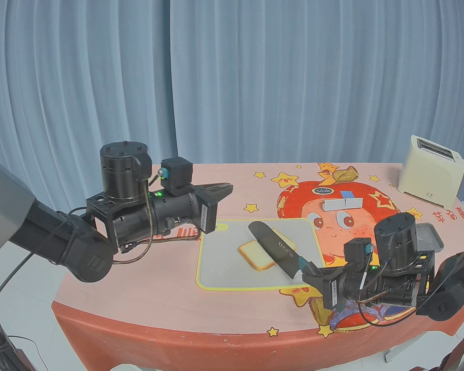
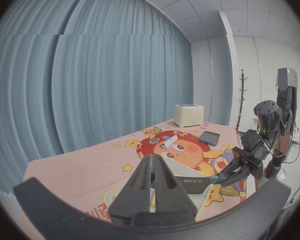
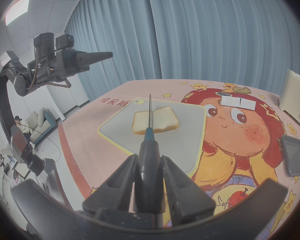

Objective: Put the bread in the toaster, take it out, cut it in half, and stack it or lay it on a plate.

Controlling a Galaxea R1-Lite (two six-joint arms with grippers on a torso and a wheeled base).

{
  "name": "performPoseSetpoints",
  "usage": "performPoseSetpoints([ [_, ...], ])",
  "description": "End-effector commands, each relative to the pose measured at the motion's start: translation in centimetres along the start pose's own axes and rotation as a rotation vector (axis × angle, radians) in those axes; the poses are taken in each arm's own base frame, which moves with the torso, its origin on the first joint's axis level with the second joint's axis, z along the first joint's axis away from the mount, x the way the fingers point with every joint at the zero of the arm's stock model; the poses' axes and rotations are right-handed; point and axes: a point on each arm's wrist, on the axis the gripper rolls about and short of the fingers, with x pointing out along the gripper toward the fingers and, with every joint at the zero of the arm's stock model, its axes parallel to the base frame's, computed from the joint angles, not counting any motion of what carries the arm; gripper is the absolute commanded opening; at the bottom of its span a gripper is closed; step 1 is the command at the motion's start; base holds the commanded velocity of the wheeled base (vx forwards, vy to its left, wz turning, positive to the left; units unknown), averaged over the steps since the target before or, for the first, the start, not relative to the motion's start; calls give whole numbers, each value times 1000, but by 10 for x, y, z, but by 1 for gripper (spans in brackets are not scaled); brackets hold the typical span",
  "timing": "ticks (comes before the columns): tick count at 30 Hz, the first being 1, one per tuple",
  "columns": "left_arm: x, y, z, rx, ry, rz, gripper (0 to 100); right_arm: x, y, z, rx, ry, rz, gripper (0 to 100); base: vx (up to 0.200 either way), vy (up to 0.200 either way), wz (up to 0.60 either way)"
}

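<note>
Gripping the knife (image 1: 276, 246) by its handle, the right claw (image 1: 310, 271) sits lower right of centre, blade across the bread (image 1: 257, 257) on the board (image 1: 216, 269) mid-frame. At centre-left the left claw (image 1: 224, 187) hangs, fingers pressed together. At far right stands the toaster (image 1: 432, 171).

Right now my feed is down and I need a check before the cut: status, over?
Right gripper shut on knife, blade lined across bread on cutting board. Left gripper shut, empty, raised left of board. Nothing blocking.

Head view high, downward; 2 wrist views low, opposed, sharing cutting board (image 1: 221, 266).
</note>
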Motion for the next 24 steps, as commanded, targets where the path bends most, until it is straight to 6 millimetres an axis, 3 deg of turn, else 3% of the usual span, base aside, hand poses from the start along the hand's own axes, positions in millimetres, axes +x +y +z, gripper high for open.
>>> performPoseSetpoints([
  [1, -16, -1, 13, 9, -34, 14, 0, 0, 0, 1, 0, -4, 1, 0, 0, 0, 0],
  [24, -80, 10, 8, -8, -17, 170, 0, -1, 1, -2, -4, 2, -1, 0, 0, 0, 0],
])
